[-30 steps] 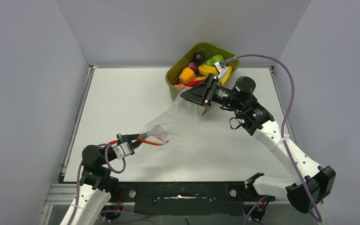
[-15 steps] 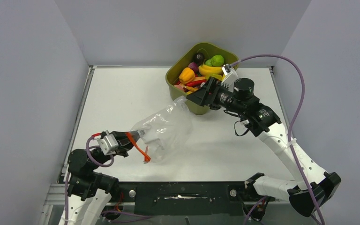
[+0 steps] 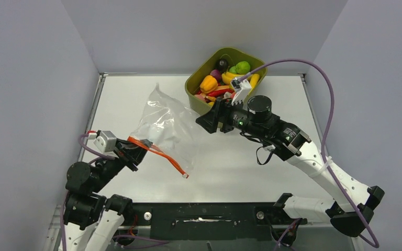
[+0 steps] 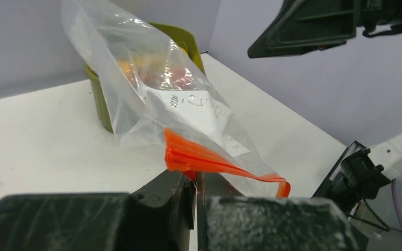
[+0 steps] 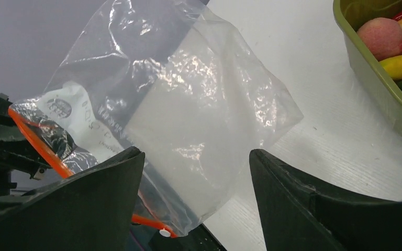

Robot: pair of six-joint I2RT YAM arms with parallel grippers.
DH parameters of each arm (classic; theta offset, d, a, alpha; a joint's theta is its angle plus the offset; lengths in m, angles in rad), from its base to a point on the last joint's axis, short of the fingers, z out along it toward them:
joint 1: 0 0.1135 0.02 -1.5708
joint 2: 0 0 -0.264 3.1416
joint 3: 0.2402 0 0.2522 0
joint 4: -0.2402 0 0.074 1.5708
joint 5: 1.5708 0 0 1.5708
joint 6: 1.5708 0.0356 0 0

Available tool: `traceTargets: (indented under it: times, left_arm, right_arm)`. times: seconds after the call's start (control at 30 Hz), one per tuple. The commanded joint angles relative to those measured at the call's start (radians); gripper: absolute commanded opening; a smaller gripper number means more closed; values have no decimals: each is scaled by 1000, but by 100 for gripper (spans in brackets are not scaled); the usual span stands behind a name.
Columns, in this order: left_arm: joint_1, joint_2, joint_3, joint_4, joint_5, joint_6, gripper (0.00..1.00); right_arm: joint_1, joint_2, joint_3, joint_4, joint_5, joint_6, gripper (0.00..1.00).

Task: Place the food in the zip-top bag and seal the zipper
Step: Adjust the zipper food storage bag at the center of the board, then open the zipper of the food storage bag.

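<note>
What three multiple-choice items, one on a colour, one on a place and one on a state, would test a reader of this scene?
1. The bag has a zipper of which colour? A blue; B orange-red; C white.
2. Where is the food? A in the tub; B in the bag; C nowhere in view.
3. How is the right gripper? A shut on the bag; B shut on food; C open.
Answers: B, the strip along the mouth is orange-red; A, the fruits lie in the green tub; C, its fingers stand wide apart, gripping nothing.
</note>
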Motion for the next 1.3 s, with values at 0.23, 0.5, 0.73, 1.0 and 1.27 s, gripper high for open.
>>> traceTargets:
  times: [0.23, 0.5, 0.73, 1.0, 1.27]
  left_arm:
    - [-2, 233, 144, -148, -130, -241, 0]
    - [-2, 349, 189, -180, -68, -345, 0]
    - [-3, 331, 171, -158, -50, -371, 0]
    - [-2, 352, 171, -173, -19, -367, 0]
    - [-1, 399, 184, -192, 61, -356, 0]
  right_arm:
    - [240, 27, 31, 135, 185, -206, 67]
    - [342, 131, 30, 221, 224, -331, 53]
    - [398, 205, 41, 244, 279, -436, 50]
    - [398, 268, 48, 239, 323, -460, 39]
    - [358, 283, 36, 204, 402, -411, 2]
